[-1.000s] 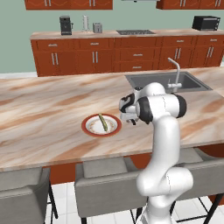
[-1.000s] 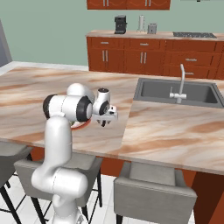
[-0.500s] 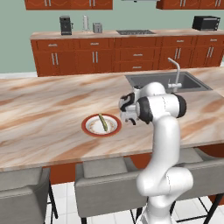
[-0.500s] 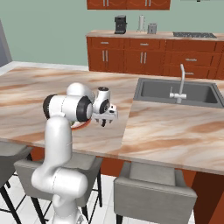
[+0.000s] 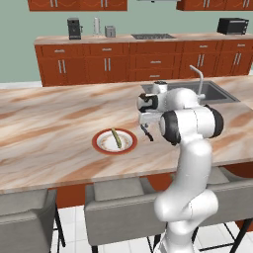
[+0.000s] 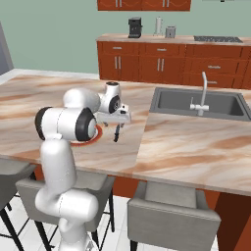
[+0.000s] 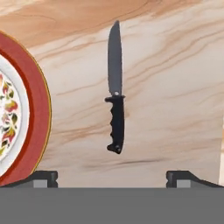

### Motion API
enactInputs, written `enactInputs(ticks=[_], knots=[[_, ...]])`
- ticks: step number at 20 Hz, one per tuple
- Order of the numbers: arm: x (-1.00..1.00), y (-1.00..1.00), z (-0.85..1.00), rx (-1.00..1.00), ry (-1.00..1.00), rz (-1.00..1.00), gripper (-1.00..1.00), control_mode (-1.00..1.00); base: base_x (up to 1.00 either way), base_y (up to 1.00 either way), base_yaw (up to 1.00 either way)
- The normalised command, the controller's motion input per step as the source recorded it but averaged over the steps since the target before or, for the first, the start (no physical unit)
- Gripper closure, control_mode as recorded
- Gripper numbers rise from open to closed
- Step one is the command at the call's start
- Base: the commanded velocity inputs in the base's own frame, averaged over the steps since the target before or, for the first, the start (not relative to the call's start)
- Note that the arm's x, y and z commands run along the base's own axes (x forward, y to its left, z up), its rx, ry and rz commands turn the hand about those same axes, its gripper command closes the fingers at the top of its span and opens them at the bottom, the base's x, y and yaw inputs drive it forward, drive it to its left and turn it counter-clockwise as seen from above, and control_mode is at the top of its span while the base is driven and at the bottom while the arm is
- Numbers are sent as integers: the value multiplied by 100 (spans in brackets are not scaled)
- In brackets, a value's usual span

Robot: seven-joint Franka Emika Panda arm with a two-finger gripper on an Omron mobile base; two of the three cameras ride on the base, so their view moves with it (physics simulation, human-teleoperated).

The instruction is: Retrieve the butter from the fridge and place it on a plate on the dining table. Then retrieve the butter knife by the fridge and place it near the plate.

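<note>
We see the dining table (image 5: 54,123), a long marbled tan-and-beige stone top on a reddish-brown base, running across both base views, with a sink (image 6: 198,104) and its curved faucet (image 6: 202,93) set into the end toward the right of the left base view. Grey chairs (image 5: 118,207) stand along the table's near edge. Beyond it runs a back counter (image 5: 138,57) of red-brown cabinets. The white arm (image 5: 190,148) rises from the near edge of the table and bends over the top. On the table, somewhat nearer its near edge than its far one, lies the plate (image 5: 114,141), round, with a red-brown rim and a whitish speckled centre. The butter (image 5: 116,138), a thin pale yellow-olive stick, rests on the plate's centre. The gripper (image 5: 147,132) hangs well above the stone, just beside the plate on its sink side, its fingers (image 7: 43,178) spread wide and gripping nothing. In the hand view we see the butter knife (image 7: 115,87) lying flat on the bare stone below and between the two spread fingertips and clear of both, its dark grey blade and its black handle in line with the plate's rim, near the plate but not touching it.
</note>
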Motion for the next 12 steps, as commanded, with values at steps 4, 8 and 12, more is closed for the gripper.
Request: enactInputs(ticks=[4, 8, 12], knots=[[-91, 0, 83, 0, 0, 0, -100, -100, 0, 0, 0], [-100, 0, 62, 0, -7, 0, -100, -100, 0, 0, 0], [-100, 12, 52, -4, -14, 2, -100, -100, 0, 0, 0]])
